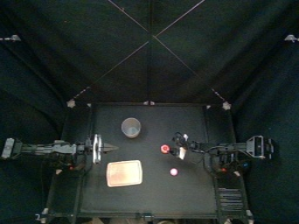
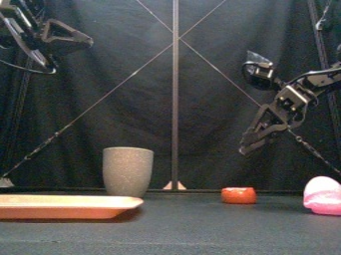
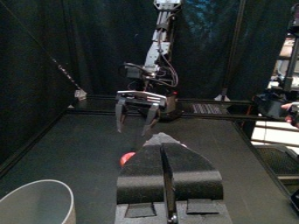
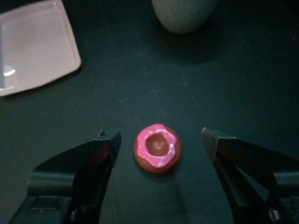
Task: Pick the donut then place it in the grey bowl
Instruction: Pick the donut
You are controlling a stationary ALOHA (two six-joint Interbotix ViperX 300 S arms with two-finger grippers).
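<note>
Donut [image 4: 158,147]: red; on the table [image 1: 152,197], centred under the right gripper [image 4: 160,138]
Right gripper: jaws wide apart; empty
Left gripper [image 3: 166,144]: jaws closed; empty

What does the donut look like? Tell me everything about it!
The donut is small, round and red, with pink icing around a darker dip in its middle, and looks like smooth plastic. It lies flat on the black table, a little right of the middle. Nothing touches it: the right gripper hangs above it with open fingers.

1x grey cup [image 2: 128,170], 1x pink tray [image 2: 67,206], 2 toys: 1 red donut [image 2: 238,195], 1 pink toy [image 2: 322,195]. 4 objs total.
</note>
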